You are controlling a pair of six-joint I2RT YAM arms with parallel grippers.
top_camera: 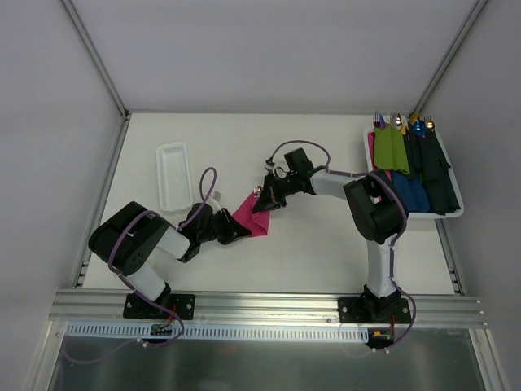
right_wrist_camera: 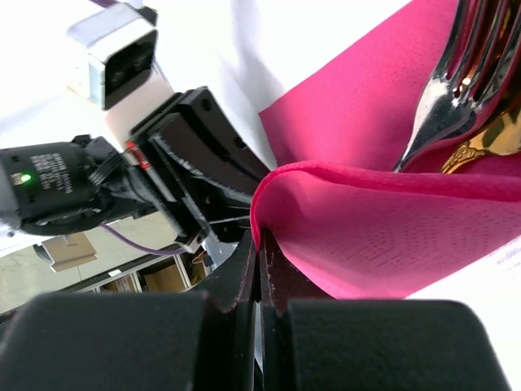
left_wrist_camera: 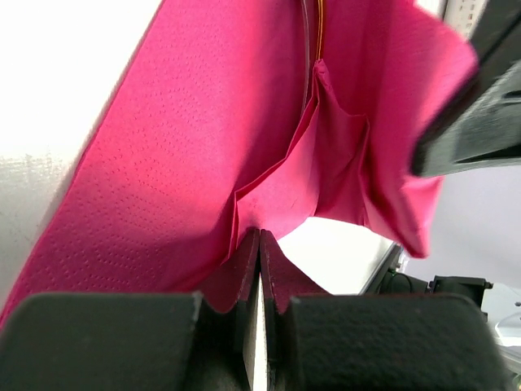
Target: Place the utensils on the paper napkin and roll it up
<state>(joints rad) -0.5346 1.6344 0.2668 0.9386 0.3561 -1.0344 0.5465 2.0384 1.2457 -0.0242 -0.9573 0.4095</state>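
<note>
The napkin [top_camera: 251, 218] lies near the middle of the desk [top_camera: 309, 252], between the two grippers and partly folded over on itself. The left gripper [top_camera: 236, 230] meets it from the left and the right gripper [top_camera: 262, 204] from the upper right; the two sit close together, with the pink paper between them.

In the left wrist view, the left gripper [left_wrist_camera: 259, 244] is closed to a thin slit and pinches a lower edge of the napkin [left_wrist_camera: 179, 163]. The sheet rises in front of it, creased into a fold. A thin gold line at the top of that fold [left_wrist_camera: 319, 32] is probably one of the utensils, but too little shows to be sure.

In the right wrist view, the right gripper [right_wrist_camera: 259, 244] is also pressed closed, clamping the rounded folded edge of the napkin [right_wrist_camera: 391, 236]. The utensils [right_wrist_camera: 456, 106] lie inside the fold. A fork [right_wrist_camera: 440, 90] has its tines on the pink paper, and a gold piece [right_wrist_camera: 488, 142] sits just beside it, partly covered by the upper layer. The left gripper [right_wrist_camera: 195, 163] shows just beyond the fold.

A tray [top_camera: 456, 213] at the right edge of the desk holds green rolls [top_camera: 391, 147], blue rolls [top_camera: 409, 194] and navy rolls [top_camera: 435, 175]. A clear box [top_camera: 172, 175] lies at the far left.
</note>
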